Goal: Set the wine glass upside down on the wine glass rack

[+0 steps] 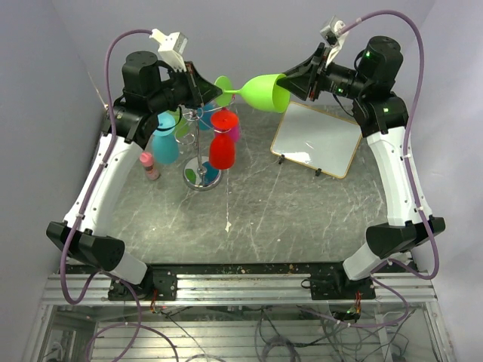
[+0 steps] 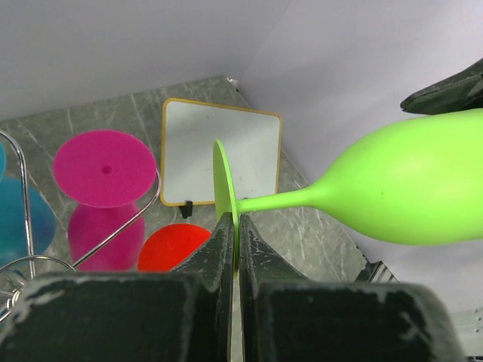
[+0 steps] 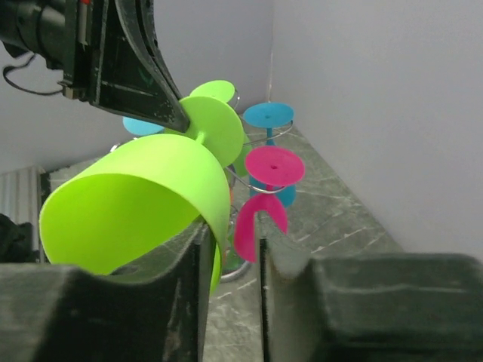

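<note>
The green wine glass (image 1: 264, 92) lies level in the air above the table, well off the surface. The left gripper (image 1: 217, 88) is clamped on the edge of its foot. The right gripper (image 1: 290, 83) straddles the bowl's rim with its jaws apart, a gap showing beside the wall. The wine glass rack (image 1: 198, 147) stands below the left gripper, hung with red, blue and pink glasses, with a whiteboard (image 1: 317, 139) off to the right.
</note>
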Controlling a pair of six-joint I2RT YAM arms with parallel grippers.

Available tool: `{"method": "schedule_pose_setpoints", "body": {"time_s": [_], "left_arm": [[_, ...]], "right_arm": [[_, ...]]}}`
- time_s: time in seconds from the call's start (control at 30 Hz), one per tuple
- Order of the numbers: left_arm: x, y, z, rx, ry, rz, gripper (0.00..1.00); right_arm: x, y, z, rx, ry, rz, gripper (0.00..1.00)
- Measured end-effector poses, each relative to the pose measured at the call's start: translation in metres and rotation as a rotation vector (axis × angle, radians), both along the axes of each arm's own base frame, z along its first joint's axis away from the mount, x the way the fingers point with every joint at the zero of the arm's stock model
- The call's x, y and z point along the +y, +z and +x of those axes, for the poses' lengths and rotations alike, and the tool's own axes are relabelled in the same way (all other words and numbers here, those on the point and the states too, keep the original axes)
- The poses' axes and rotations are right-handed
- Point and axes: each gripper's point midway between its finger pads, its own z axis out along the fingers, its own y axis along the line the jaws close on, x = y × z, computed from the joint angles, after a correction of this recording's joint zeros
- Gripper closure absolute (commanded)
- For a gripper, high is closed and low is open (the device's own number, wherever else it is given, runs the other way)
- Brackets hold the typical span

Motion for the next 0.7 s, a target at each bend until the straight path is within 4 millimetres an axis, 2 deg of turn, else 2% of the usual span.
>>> {"method": "schedule_pose_setpoints", "body": {"time_s": [0.13, 0.23, 0.27, 0.37, 0.47, 0.7], "left_arm": [[0.003, 0.000, 0.002, -0.016, 0.010, 0.021, 0.93], [0.007, -0.001, 0.003, -0.019, 0.021, 0.035, 0.93], [0.009, 0.000, 0.003, -0.022, 0.026, 0.040, 0.93], [0.015, 0.006, 0.003, -0.041, 0.045, 0.045, 0.93], [0.023, 0.013, 0.000, -0.064, 0.063, 0.055, 0.93], [0.035, 0.027, -0.007, -0.151, 0.081, 0.117, 0.93]], "right_arm": [[-0.001, -0.003, 0.002, -0.013, -0.008, -0.018, 0.30], [-0.003, -0.007, 0.004, -0.023, -0.020, -0.038, 0.09], [-0.004, -0.008, 0.005, -0.026, -0.027, -0.047, 0.05], [-0.009, -0.013, 0.006, -0.043, -0.049, -0.082, 0.00], [-0.015, -0.016, 0.004, -0.065, -0.080, -0.122, 0.00], [-0.040, -0.002, -0.006, -0.150, -0.198, -0.192, 0.00]]}}
